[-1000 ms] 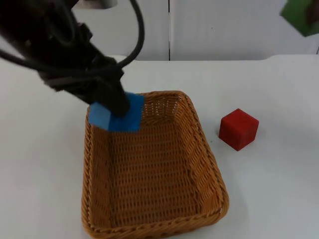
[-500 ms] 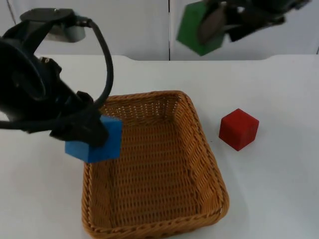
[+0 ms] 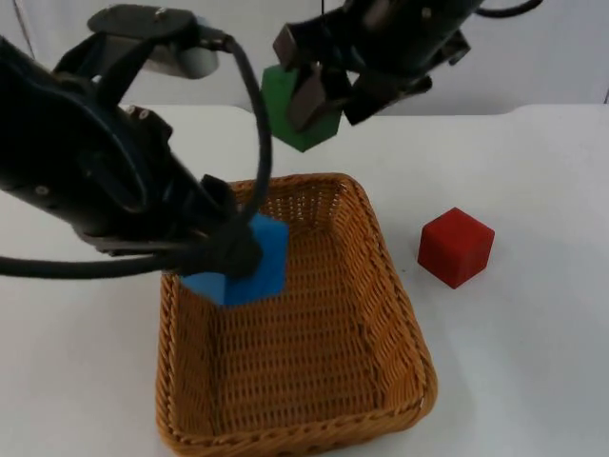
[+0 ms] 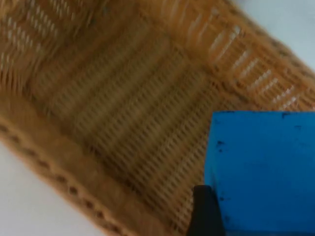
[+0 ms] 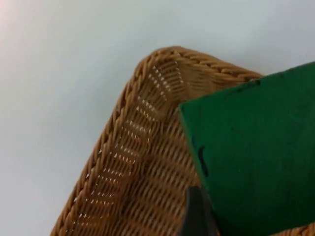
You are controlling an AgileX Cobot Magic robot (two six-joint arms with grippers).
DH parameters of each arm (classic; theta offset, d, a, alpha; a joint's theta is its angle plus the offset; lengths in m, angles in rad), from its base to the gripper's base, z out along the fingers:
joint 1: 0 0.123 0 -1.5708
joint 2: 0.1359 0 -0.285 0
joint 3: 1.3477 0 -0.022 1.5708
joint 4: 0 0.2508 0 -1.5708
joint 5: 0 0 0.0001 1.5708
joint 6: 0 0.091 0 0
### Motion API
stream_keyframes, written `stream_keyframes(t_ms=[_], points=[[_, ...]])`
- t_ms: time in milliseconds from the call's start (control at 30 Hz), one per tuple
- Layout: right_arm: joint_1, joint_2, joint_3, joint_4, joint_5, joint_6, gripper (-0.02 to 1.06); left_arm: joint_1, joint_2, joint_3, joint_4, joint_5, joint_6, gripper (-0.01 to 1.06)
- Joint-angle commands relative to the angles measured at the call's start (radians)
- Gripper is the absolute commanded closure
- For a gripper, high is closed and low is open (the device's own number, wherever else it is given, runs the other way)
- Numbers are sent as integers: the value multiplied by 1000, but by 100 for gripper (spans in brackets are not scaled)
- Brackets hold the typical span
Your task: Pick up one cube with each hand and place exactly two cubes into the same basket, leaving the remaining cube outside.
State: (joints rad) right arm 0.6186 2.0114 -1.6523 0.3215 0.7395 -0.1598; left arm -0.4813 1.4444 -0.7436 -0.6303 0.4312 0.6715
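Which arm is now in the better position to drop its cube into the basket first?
Left. The left gripper holds the blue cube low over the wicker basket, inside its rim. The right gripper holds the green cube higher, near the basket's far corner.

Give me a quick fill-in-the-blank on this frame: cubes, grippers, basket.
1. The left gripper holds the ____ cube above the wicker basket.
2. The right gripper holds the ____ cube above the basket's far rim.
3. The red cube sits on the ____, outside the basket.
4. The number of cubes lying in the basket is ____.

Missing words: blue; green; table; zero
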Motion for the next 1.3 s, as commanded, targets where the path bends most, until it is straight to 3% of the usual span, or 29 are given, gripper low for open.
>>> stream_keyframes(t_ms=[0,600,1267], points=[[8,12,-7,4,-10,-12,105,-20,-7,3,-13,-48,23,105],[9,152,-7,75,-78,-69,105,-29,240,3,-21,-183,53,105],[10,257,-7,84,-79,-76,101,-29,341,3,-13,-205,58,105]])
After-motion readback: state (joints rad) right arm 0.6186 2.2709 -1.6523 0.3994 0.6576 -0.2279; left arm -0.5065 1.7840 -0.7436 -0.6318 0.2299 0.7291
